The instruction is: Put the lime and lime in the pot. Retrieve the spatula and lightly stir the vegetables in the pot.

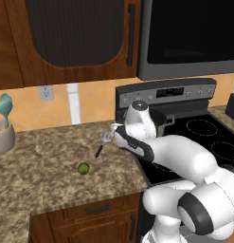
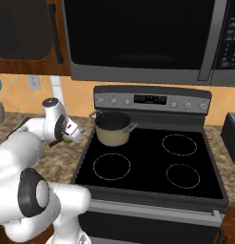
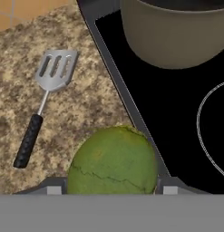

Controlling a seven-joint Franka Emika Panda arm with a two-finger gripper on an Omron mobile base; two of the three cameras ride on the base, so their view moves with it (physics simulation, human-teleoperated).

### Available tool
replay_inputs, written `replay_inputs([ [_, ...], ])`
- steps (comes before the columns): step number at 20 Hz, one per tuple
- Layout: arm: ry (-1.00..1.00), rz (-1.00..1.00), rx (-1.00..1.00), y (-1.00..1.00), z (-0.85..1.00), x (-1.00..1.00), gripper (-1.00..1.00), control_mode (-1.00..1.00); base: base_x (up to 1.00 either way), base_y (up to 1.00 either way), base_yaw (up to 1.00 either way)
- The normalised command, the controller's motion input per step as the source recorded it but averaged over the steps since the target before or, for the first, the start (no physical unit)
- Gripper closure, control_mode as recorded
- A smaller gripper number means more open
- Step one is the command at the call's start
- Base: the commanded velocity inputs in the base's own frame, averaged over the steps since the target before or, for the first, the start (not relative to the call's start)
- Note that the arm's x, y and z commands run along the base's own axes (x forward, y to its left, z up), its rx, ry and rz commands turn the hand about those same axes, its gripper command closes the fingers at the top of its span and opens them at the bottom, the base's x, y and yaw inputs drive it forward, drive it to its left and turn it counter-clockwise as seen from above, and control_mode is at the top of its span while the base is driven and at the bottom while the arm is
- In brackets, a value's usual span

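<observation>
Clamped between our pincer's (image 3: 112, 192) fingers, one lime (image 3: 112, 161) hangs over the counter's (image 1: 42, 161) edge by the stove (image 2: 152, 162). We see the pot (image 2: 112, 128) on the rear left burner; its inside is cut off from view. Our second lime (image 1: 83, 168) lies on open granite, apart from the spatula (image 3: 45, 102).

Lime (image 3: 112, 161) in pincer (image 3: 111, 188), near pot (image 3: 174, 34)

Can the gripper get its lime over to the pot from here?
Probably yes. The gripper holds a lime above the counter's edge, and the pot stands open on the rear left burner with nothing between them.
</observation>
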Motion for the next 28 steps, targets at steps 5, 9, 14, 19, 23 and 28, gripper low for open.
replay_inputs([
  [5, -0.33, 0.08, 0.00, -0.54, 0.81, -0.78, 1.00, -1.00, 0.00, 0.00, 0.00],
  [9, -0.32, 0.10, 0.00, -0.39, 0.97, -0.34, 1.00, -1.00, 0.00, 0.00, 0.00],
  [14, -0.07, 0.00, -0.01, -0.24, 0.96, 0.00, 1.00, -1.00, 0.00, 0.00, 0.00],
  [19, 0.05, 0.00, -0.05, -0.47, 0.77, 0.00, 1.00, -1.00, 0.00, 0.00, 0.00],
  [23, 0.03, 0.00, -0.13, -0.18, 0.01, 0.36, 1.00, -1.00, 0.00, 0.00, 0.00],
  [28, 0.08, 0.00, -0.14, -0.17, -0.31, 0.65, 1.00, -1.00, 0.00, 0.00, 0.00],
])
